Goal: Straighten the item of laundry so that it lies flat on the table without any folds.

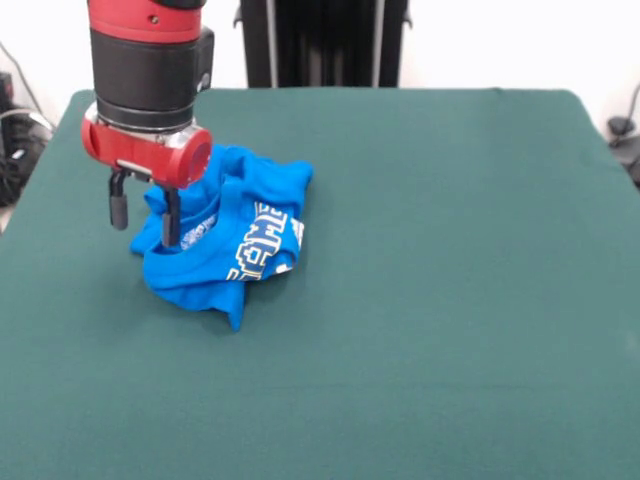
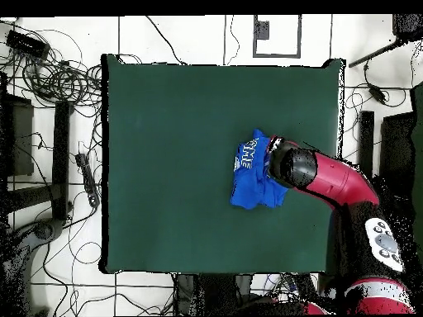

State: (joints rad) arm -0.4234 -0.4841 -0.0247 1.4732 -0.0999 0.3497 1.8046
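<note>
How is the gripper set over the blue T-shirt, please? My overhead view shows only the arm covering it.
Observer: The gripper is open, both fingers pointing down.
Operator: Is it holding anything?
Observer: Nothing looks clamped; one finger overlaps the blue T-shirt at its edge, the other hangs beside it over the green table.
Operator: Does the cloth rise anywhere?
Observer: Yes, it is bunched into a raised heap, its white lettering creased.

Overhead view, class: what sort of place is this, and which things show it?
Probably a robotics lab or test room. A red robot arm works at a green cloth-covered table holding only a crumpled blue T-shirt, and loose cables trail across the white tiled floor.
</note>
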